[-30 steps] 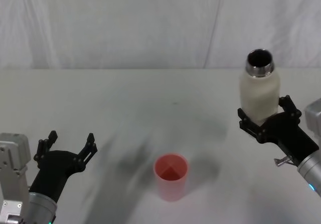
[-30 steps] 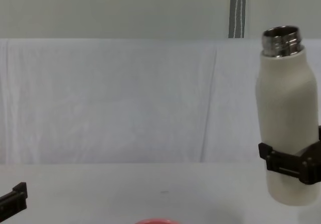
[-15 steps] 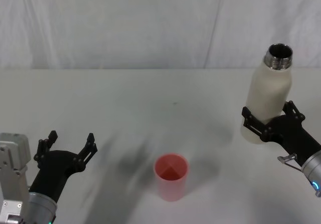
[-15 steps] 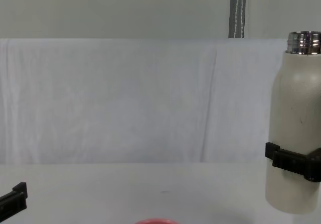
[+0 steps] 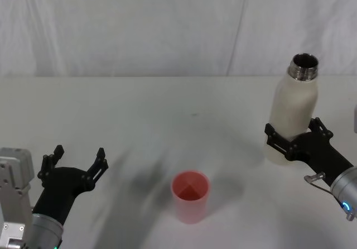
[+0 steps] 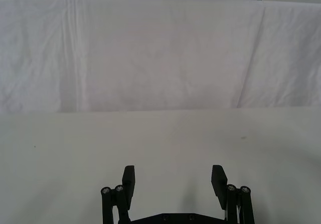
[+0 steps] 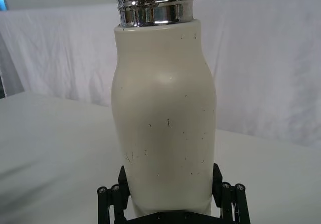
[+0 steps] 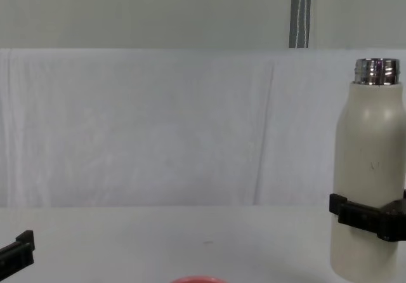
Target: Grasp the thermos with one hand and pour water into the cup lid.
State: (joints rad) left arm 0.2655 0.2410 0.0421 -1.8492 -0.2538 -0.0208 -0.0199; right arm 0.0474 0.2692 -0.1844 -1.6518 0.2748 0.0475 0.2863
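Observation:
The thermos [image 5: 293, 112] is a tall cream-white bottle with an open steel neck, standing upright at the right of the table. My right gripper [image 5: 293, 141] is shut on its lower body, with black fingers on both sides of it. In the right wrist view the thermos [image 7: 163, 118] rises from between the right gripper [image 7: 168, 181] fingers. From the chest, the thermos [image 8: 368, 169] has its base at or just above the table, held in the right gripper [image 8: 371, 216]. The pink cup lid [image 5: 190, 196] stands mouth up at front centre, well to the left of the thermos; its rim [image 8: 198, 279] shows low in the chest view. My left gripper [image 5: 78, 161] is open near the front left, holding nothing [image 6: 173, 178].
The white table [image 5: 167, 115] has free room between the cup lid and the thermos and across its far half. A white cloth backdrop [image 5: 139, 25] closes off the far edge. A grey pole [image 8: 300, 13] stands behind it.
The thermos has gone from tilted and raised to upright and lower, still in my right gripper. The cup lid and the left arm have not moved.

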